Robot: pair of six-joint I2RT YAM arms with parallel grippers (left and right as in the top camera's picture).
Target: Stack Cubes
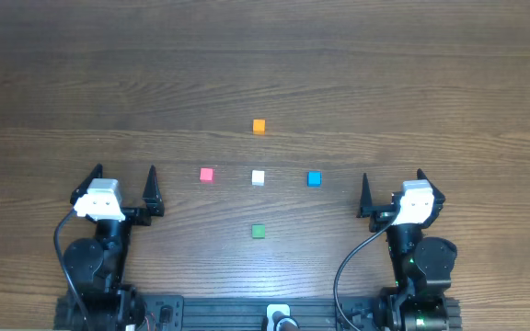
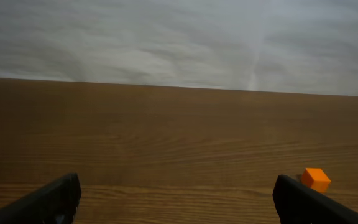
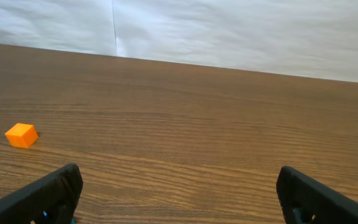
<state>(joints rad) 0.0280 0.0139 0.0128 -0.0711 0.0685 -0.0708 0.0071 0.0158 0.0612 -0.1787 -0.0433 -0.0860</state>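
Your left gripper (image 1: 124,175) and right gripper (image 1: 392,179), fingers apart, white cube (image 1: 258,177) between pink cube (image 1: 207,174) and blue cube (image 1: 314,178), all unstacked on your desk (image 1: 385,74)

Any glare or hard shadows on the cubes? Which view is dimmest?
Top view: even light, a faint sheen on the far table, no hard shadows at the cubes. Left wrist view: dimmest, but the orange cube is readable. Right wrist view: brighter, and the orange cube throws only a thin soft shadow.

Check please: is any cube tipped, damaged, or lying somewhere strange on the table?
Nothing stands out. Five cubes, orange, pink, white, blue and green, sit flat and apart on the table; none is stacked yet.
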